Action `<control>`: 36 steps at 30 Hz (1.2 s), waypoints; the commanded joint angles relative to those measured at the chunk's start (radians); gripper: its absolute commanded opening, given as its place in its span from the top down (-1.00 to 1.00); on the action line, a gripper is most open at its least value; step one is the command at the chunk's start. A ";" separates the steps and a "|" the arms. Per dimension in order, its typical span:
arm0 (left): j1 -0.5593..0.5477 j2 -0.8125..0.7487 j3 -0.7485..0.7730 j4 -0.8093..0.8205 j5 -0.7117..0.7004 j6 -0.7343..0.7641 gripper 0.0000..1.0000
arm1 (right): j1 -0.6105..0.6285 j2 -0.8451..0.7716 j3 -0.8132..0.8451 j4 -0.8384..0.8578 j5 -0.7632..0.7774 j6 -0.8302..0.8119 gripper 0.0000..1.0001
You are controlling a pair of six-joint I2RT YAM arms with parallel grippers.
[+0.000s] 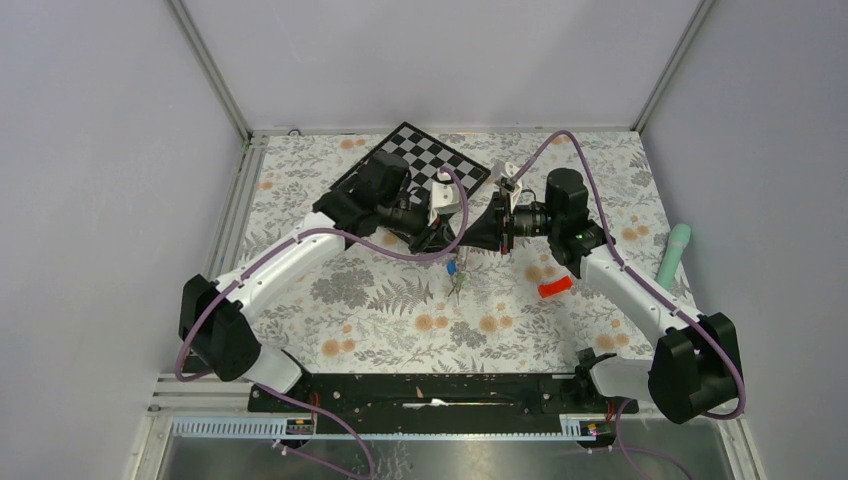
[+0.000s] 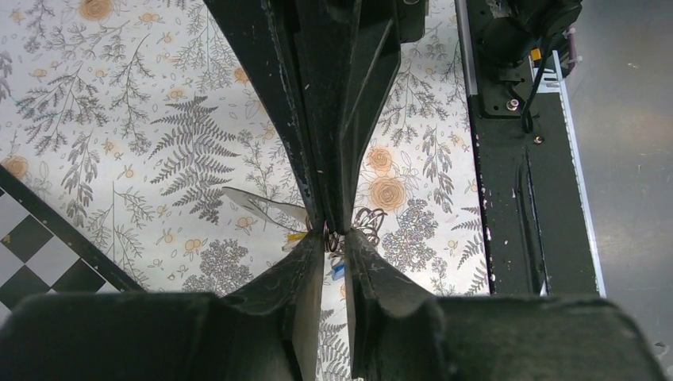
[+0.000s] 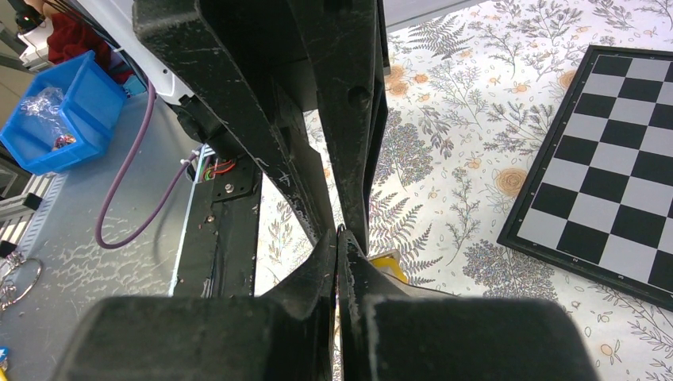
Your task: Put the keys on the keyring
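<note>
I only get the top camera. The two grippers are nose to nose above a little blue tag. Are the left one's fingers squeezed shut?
Observer: Not quite. Its wrist camera shows the left gripper with a thin gap between its fingers.
Operator: Is there any other tag colour up there?
Observer: Yes. The right wrist camera shows a yellow tag peeking out beside the tips of the right gripper.

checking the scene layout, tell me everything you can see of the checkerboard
The checkerboard is a flat square board of black and white squares with a thin dark border. It lies on the floral table at the far side, turned cornerwise. The left arm reaches over its near part, hiding some squares.
</note>
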 commanded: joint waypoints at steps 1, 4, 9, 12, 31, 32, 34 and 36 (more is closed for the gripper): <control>0.006 0.006 0.047 0.046 0.057 -0.009 0.65 | -0.005 -0.030 0.003 0.031 -0.017 -0.016 1.00; 0.006 0.007 0.045 0.046 0.063 -0.009 0.85 | -0.005 -0.030 -0.001 0.031 -0.014 -0.018 1.00; 0.008 0.004 0.048 0.033 0.065 0.006 1.00 | -0.006 -0.030 -0.003 0.023 -0.004 -0.025 0.95; 0.007 -0.001 0.065 -0.018 0.020 0.046 1.00 | -0.011 -0.039 0.013 -0.048 0.015 -0.104 0.61; -0.157 0.128 0.481 -0.624 -0.531 0.350 1.00 | -0.019 -0.031 -0.006 -0.032 0.003 -0.133 -0.02; -0.166 0.140 0.504 -0.651 -0.547 0.352 1.00 | -0.018 -0.027 -0.016 0.000 -0.007 -0.108 -0.02; -0.178 0.161 0.538 -0.677 -0.564 0.350 1.00 | -0.019 -0.018 -0.035 0.075 -0.032 -0.051 -0.03; -0.185 0.174 0.556 -0.687 -0.574 0.344 1.00 | -0.017 -0.011 -0.059 0.171 -0.058 0.035 -0.04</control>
